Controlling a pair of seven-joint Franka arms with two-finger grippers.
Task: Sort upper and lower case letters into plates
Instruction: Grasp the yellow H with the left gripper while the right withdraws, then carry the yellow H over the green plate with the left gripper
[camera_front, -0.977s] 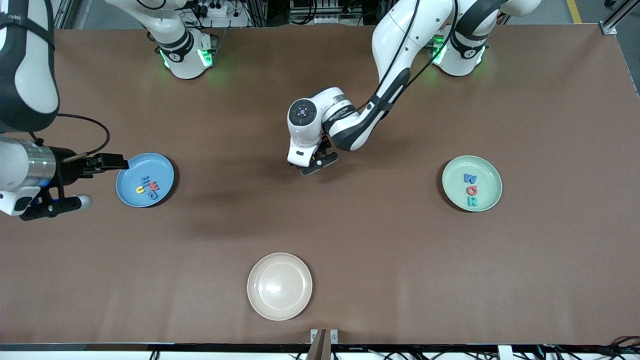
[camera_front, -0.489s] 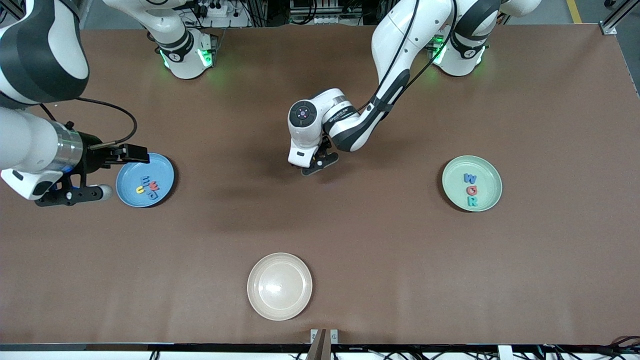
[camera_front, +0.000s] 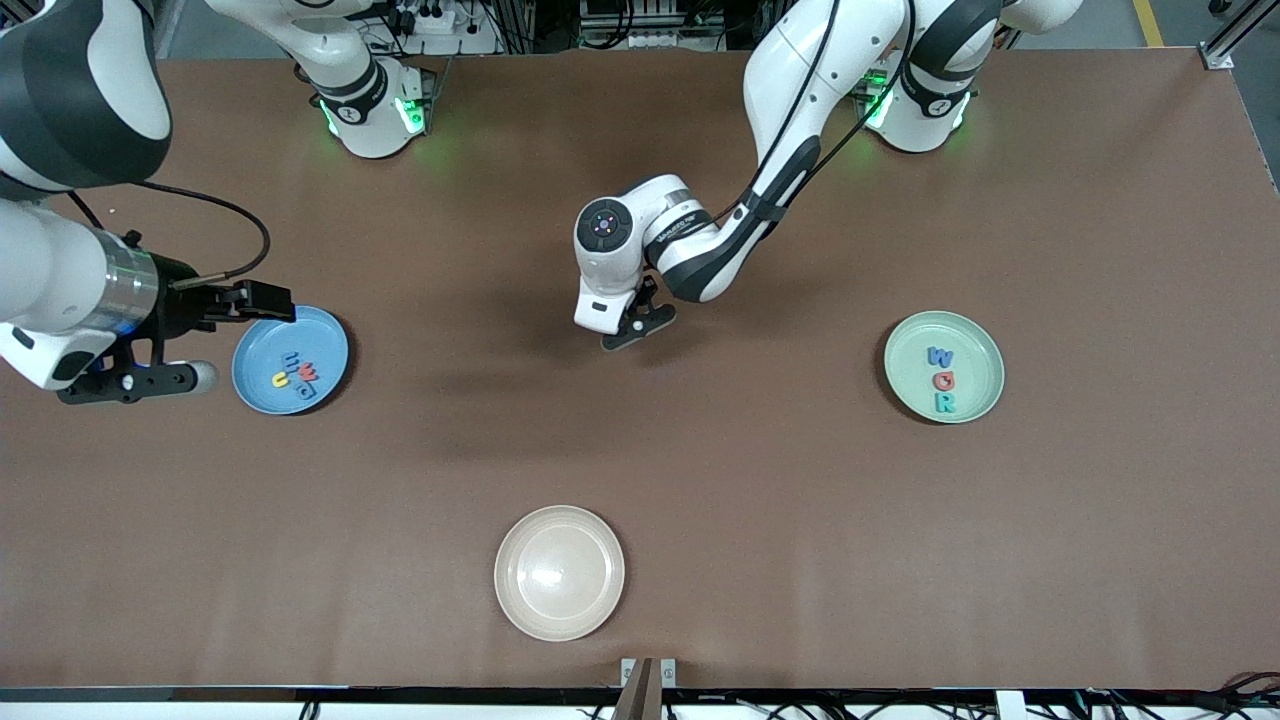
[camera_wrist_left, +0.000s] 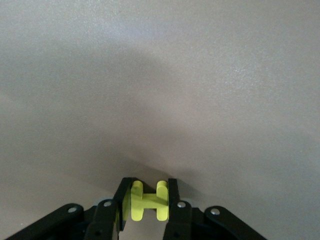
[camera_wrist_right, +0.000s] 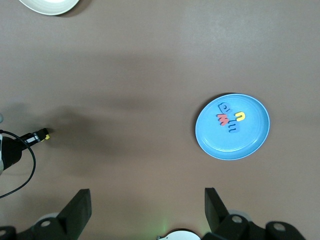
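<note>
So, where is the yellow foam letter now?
The yellow foam letter sits between the left gripper fingers at mid-table, between the sky blue plate and pale mint green plate.

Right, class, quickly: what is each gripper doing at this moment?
Left gripper: shut on the yellow letter H, low over mid-table.
Right gripper: open, holding nothing, raised beside the blue plate.

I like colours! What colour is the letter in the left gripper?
Yellow. The letter shows best in the left wrist view.
</note>
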